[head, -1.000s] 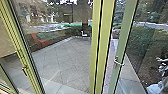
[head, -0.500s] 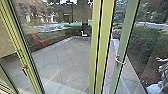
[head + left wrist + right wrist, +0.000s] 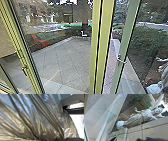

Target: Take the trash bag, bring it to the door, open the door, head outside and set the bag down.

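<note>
In the head view the glass door (image 3: 125, 41) at the right stands ajar, its green edge apart from the yellow-green post. A metal handle (image 3: 121, 60) sits on that edge. The trash bag (image 3: 41, 116), shiny and translucent, hangs close to the camera in the left wrist view; its folds draw together at my left gripper (image 3: 53, 139), which is shut on it. The right wrist view shows the door's lower rail (image 3: 105, 125) on a slant; dark parts of my right gripper (image 3: 130, 139) lie along the picture's edge.
A paved yard (image 3: 67, 57) lies beyond the glass. A white statue (image 3: 137, 119) stands by a planted bed outside the door, with a hedge (image 3: 145, 40) behind. Another handle (image 3: 24, 71) is on the left frame. A white chair (image 3: 84, 34) stands farther off.
The right-hand door has swung a little farther open; its edge and handle have shifted slightly right, while the fixed frame and the yard keep their places.
</note>
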